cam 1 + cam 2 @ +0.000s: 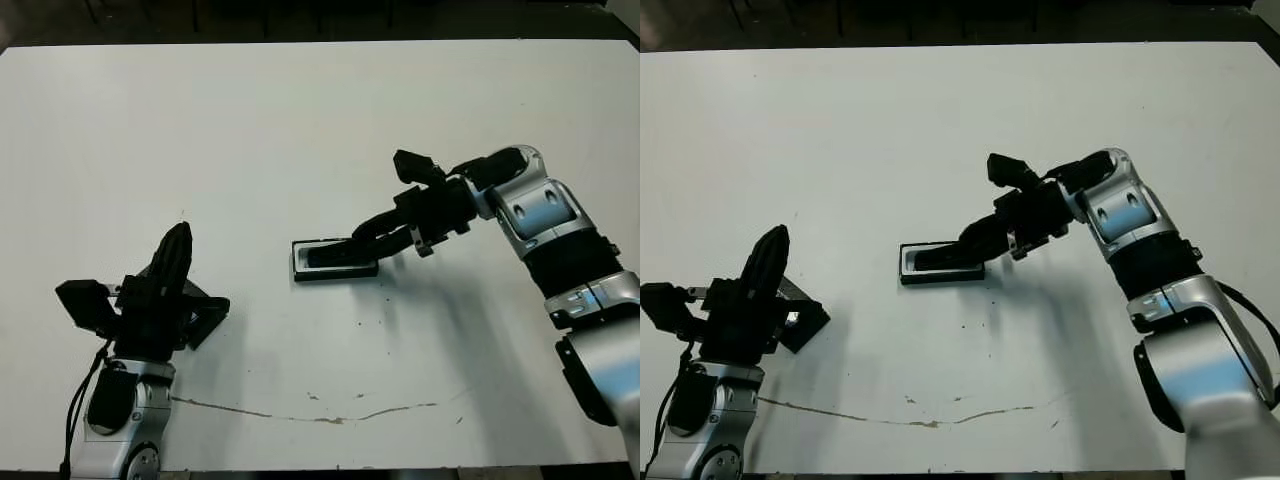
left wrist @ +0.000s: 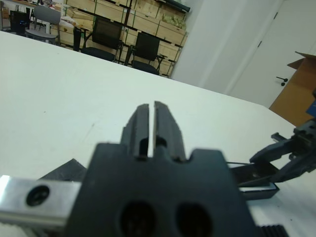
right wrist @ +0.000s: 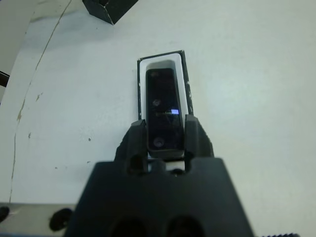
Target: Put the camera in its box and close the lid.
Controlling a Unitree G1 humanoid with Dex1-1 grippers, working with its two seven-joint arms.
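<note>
The box, a shallow black tray with white lining, lies mid-table. The slim black camera rests lengthwise inside it, a small bluish screen glowing on its top face. My right gripper reaches in from the right and is shut on the camera's near end, one finger on each long side. Far to the left, my left gripper stands shut with nothing in it. The black lid lies flat on the table just beside and partly under that left gripper.
A thin brownish crack line runs along the table near its front edge. Beyond the far edge, the left wrist view shows black chairs and a cardboard carton.
</note>
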